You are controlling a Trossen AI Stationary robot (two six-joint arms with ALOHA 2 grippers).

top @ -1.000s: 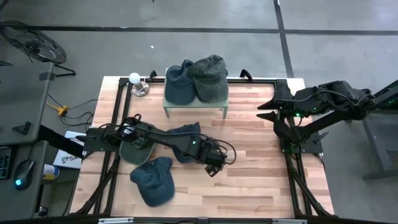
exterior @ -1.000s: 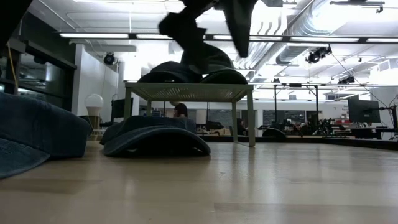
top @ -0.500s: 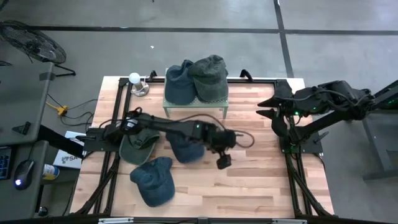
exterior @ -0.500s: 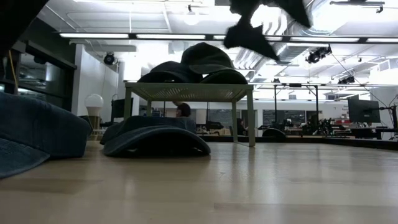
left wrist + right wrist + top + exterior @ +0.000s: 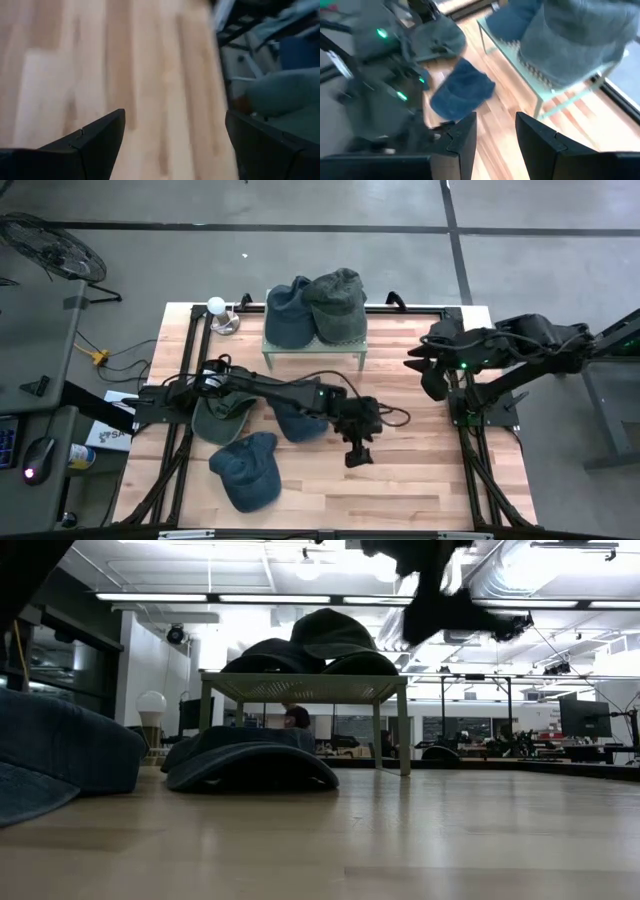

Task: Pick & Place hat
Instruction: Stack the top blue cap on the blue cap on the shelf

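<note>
Left gripper swung back over bare table — jaws wide, empty; blue hat lies behind, well apart.

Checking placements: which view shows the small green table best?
High view: the green table shows whole, two hats on top. Low view shows its side and legs; right wrist view much of its top and legs; left wrist none.

Desk: pale wood in lengthwise planks, edged by a black frame. Caps: two on the pale green stand, one dark blue and one grey-green; on the desk, one olive, one dark blue and one slate blue. Arms black, the right one showing a green light; lamp white on a grey base; floor grey with dark lines.
</note>
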